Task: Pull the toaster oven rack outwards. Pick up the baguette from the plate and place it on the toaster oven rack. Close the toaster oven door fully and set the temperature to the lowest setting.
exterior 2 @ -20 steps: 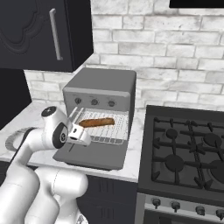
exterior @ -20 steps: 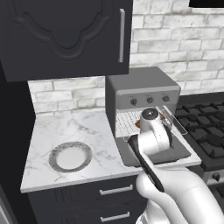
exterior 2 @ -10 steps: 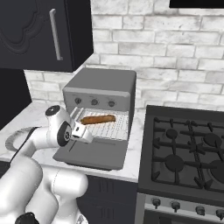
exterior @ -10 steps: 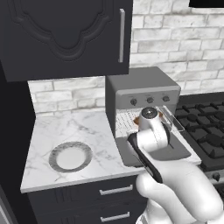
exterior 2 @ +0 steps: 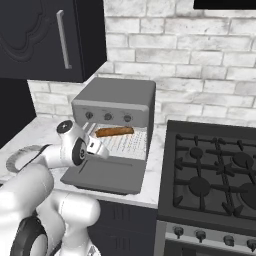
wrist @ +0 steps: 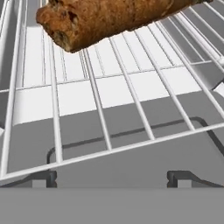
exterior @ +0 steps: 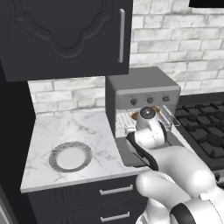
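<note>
simulated kitchen, white brick wall behind, white marbled countertop (exterior: pixel 74 131) over dark drawers.

slender brown crusty baguette (exterior 2: pixel 114 131) lies flat on the pale silvery wire grid rack (exterior 2: pixel 125 145), just ahead of the hand and a little above its line of sight; in the hand view the baguette (wrist: pixel 109 17) runs across the far part of the wire grid rack (wrist: pixel 131 109), one torn end nearest the hand's left side. nothing grips it.

rack sits pulled out of the boxy grey metal toaster oven (exterior 2: pixel 117 100), over the flat grey drop-down door (exterior 2: pixel 107 175), which lies open and level below the hand. door's darker window outline shows through the wires in the hand view.

two-finger gripper (wrist: pixel 111 179) hovers at the rack's near edge, fingertips (wrist: pixel 43 178) spread wide apart, empty, touching nothing i can make out. from the right base view the gripper (exterior 2: pixel 97 147) sits at the rack's front left corner.

three small dark knobs (exterior: pixel 149 100) in a row above the hand, on the oven front.

round plate with white centre and wide grey speckled rim (exterior: pixel 70 156) well off to the hand's left on the counter, bare.

black stove with burner grates (exterior 2: pixel 215 175) to the hand's right, beside the oven. dark upper cabinet with a silver bar handle (exterior: pixel 121 35) overhead.
</note>
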### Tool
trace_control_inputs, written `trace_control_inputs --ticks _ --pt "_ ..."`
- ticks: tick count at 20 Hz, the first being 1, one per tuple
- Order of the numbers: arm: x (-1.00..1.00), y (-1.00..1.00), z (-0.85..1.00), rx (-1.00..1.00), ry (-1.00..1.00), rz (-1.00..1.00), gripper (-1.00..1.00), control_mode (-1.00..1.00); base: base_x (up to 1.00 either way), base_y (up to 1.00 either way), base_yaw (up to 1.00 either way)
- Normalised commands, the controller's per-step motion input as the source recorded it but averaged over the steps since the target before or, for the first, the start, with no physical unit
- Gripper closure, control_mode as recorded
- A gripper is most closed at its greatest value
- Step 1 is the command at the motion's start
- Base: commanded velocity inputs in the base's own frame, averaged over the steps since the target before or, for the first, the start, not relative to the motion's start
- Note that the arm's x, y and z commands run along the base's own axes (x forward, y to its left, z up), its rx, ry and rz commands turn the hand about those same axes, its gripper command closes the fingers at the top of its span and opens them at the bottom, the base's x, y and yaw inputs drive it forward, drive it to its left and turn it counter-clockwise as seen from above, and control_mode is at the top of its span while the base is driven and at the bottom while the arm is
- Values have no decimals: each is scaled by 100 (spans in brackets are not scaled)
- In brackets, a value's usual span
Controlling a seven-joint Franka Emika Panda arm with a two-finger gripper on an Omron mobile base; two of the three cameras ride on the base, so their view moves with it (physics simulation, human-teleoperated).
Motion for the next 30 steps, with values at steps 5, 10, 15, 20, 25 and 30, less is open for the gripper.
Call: trace_control_inputs --ticks 5,10,15,20,25,30 --pt "41 0 -31 0 -6 0 -100 -100 0 0 0" --pt "36 0 -23 0 -7 1 -100 -100 0 0 0" --pt "34 0 -14 0 -9 2 -100 -100 0 0 0" --pt "32 0 -3 0 -12 2 -100 -100 0 0 0" --pt "38 0 0 0 -14 5 -100 -100 0 0 0" --pt "47 0 0 0 -10 8 -100 -100 0 0 0"
